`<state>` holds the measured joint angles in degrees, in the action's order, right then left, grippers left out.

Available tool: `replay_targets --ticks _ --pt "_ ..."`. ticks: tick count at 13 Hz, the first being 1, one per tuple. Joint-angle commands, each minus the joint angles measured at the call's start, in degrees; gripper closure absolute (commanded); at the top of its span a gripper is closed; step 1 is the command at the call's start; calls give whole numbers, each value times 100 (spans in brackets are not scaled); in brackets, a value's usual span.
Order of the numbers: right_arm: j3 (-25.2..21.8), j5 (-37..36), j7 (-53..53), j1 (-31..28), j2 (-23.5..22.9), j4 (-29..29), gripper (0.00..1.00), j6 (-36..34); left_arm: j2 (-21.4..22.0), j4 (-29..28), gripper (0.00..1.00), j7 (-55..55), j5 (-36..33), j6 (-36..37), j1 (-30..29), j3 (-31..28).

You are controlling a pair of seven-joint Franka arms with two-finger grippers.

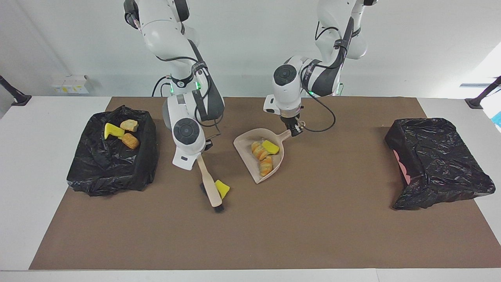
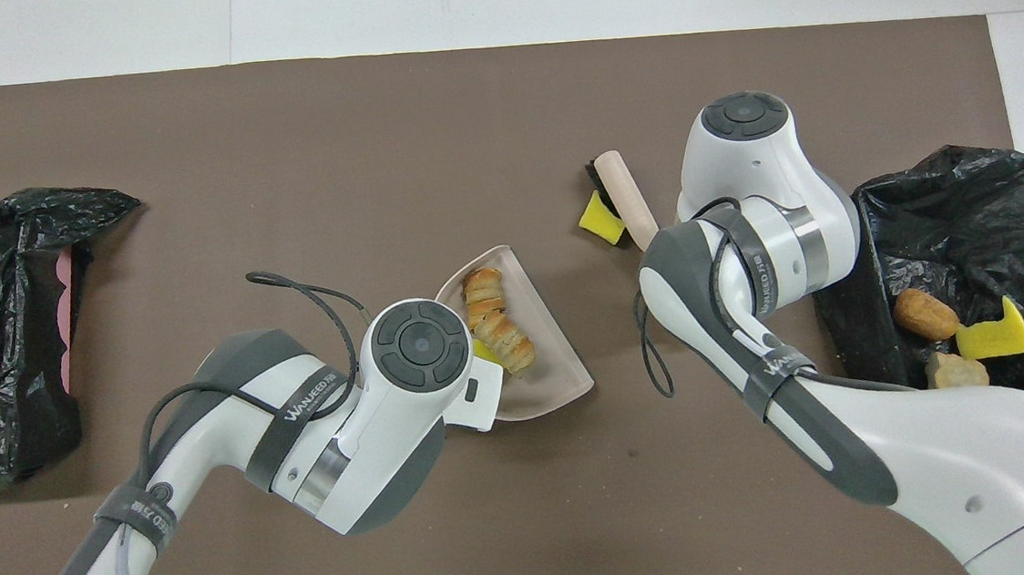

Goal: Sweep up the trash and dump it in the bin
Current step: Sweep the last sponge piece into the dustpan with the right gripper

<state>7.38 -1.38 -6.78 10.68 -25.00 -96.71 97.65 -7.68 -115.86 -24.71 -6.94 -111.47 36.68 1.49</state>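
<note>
Trash is split three ways. Three pieces already lie in the bin [image 1: 111,156] at the right arm's end of the table: a yellow sponge [image 1: 112,130] and two bread lumps [image 1: 129,133]. Three more sit in the dustpan [image 1: 250,164] near the middle of the mat: two bread rolls [image 1: 262,158] and a yellow chunk [image 1: 270,147]. One yellow piece [image 1: 223,188] is on the mat, touching the brush [image 1: 210,188] head, between the bin and the dustpan and farther from the robots than the pan.

By my reading the job is roughly halfway: one load dumped, a second load gathered, one piece left to push into the pan, then the pan has to be emptied.

Right gripper [image 1: 200,153] is clamped on the brush handle, with the bristles down at the mat beside the loose piece. Left gripper [image 1: 294,131] is closed on the dustpan handle; the pan appears to rest on the mat, mouth turned mostly sideways, toward the brush and the bin.

A brown mat [image 1: 313,227] covers most of a white table [image 1: 23,196]. A second bag [image 1: 438,164], black and slumped, with something pink showing at its edge, sits at the left arm's end; nothing shows inside it. A plain pale wall [image 1: 242,47] backs the robots, and dark stands poke in at both table corners.
</note>
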Motion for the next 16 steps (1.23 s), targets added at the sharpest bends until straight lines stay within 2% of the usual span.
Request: replay_targets --ticks 1,4,6,8,11,16 --pt "61 375 133 275 320 -409 100 -80 56 -86 100 72 -70 -85 -99 9" --pt "79 559 89 592 592 -813 100 -115 65 -164 100 72 -62 -304 -108 18" --pt "79 1232 -42 602 619 -814 100 -491 91 -252 100 20 -62 -375 -117 18" --pt "70 1736 -113 497 619 -797 100 -755 83 -270 100 10 -62 -497 -126 18" --pt "79 2001 -315 14 619 -700 100 -941 -14 -139 100 -86 -35 -743 -432 18" --pt "79 2326 -115 -75 750 -621 100 -1082 -32 98 100 -1665 412 -762 -1108 26"
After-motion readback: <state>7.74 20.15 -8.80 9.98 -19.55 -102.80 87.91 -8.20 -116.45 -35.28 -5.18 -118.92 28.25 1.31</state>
